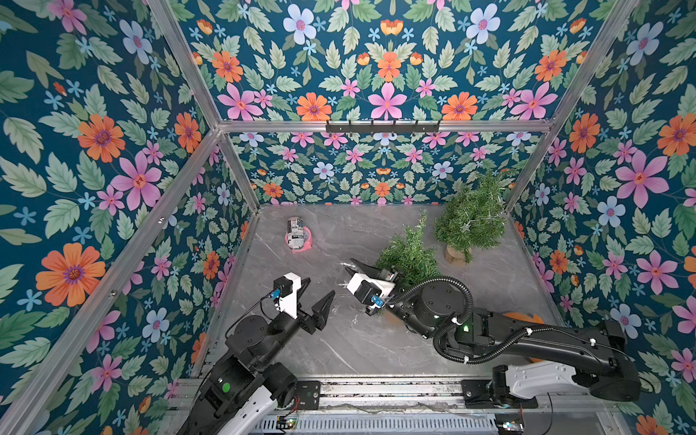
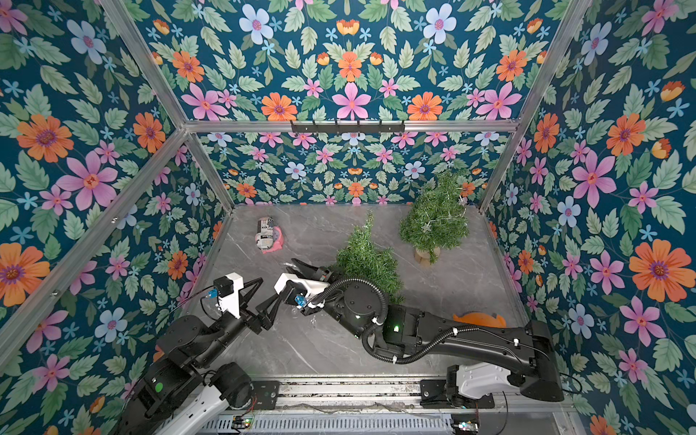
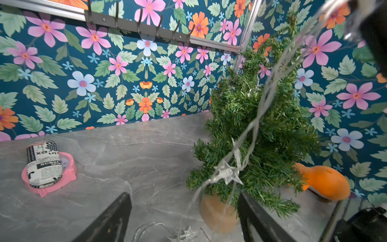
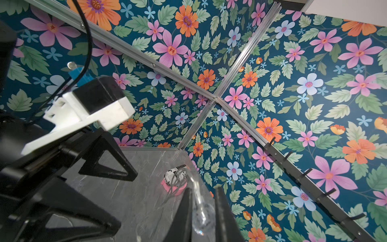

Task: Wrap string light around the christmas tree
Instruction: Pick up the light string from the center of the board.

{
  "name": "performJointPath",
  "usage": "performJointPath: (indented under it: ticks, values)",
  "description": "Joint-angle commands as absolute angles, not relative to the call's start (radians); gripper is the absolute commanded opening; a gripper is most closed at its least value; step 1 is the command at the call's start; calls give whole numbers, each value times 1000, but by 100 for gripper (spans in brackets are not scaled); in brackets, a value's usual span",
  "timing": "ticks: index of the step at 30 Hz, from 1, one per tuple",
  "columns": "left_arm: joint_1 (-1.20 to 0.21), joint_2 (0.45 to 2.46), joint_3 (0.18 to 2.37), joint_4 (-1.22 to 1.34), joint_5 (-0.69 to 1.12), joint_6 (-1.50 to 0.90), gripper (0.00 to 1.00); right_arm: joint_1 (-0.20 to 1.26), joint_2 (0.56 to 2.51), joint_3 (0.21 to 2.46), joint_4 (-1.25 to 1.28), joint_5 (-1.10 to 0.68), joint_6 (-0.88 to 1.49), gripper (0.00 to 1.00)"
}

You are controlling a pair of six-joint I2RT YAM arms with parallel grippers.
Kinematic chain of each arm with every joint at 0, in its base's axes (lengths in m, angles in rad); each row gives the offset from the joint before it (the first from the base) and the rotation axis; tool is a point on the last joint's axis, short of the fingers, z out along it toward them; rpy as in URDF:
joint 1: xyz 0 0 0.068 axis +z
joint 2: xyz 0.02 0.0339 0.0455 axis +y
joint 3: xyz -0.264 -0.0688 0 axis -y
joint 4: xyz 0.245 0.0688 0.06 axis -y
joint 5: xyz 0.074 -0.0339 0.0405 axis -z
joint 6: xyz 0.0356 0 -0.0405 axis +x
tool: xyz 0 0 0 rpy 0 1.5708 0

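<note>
Right wrist view: right tool (image 4: 203, 189) is clamped on the string light (image 4: 199, 211), clear wire pinched between its fingers (image 4: 184, 215). Left tool (image 1: 321, 286) sits wide open just beside it, holding nothing. Strands droop from the right tool across the christmas tree (image 1: 408, 256) right next to it.

Floral wallpaper (image 1: 376, 75), pink & orange blooms on teal, is covering back & side walls. Alu frame bars (image 1: 263, 126) are running along the corners, w/ a black hook rail (image 1: 382, 128) sitting on the back bar. Grey marble-look tabletop (image 1: 339, 350) is lying below
</note>
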State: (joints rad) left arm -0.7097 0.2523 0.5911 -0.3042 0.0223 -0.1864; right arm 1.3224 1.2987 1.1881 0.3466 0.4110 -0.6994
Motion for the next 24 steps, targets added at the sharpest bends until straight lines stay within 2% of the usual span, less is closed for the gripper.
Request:
performJointPath:
  ticks: [1,10,15,18,20,24]
  values:
    - [-710,260,584,-305,75,-197,83,1316,1313,1207,395,399,-739,0]
    - [-709,331,555,-298,-80,-179,83,1313,1310,1213,417,382,-746,0]
    - [-710,404,495,-166,11,-206,82,1312,1300,1211,427,369,-740,0]
    - [-710,467,487,-98,-10,-213,79,1313,1293,1204,441,376,-743,0]
    - [-710,507,494,-83,-123,-209,73,1314,1284,1196,450,380,-744,0]
    - [-709,564,499,-25,-289,-207,52,1312,1256,1173,452,384,-732,0]
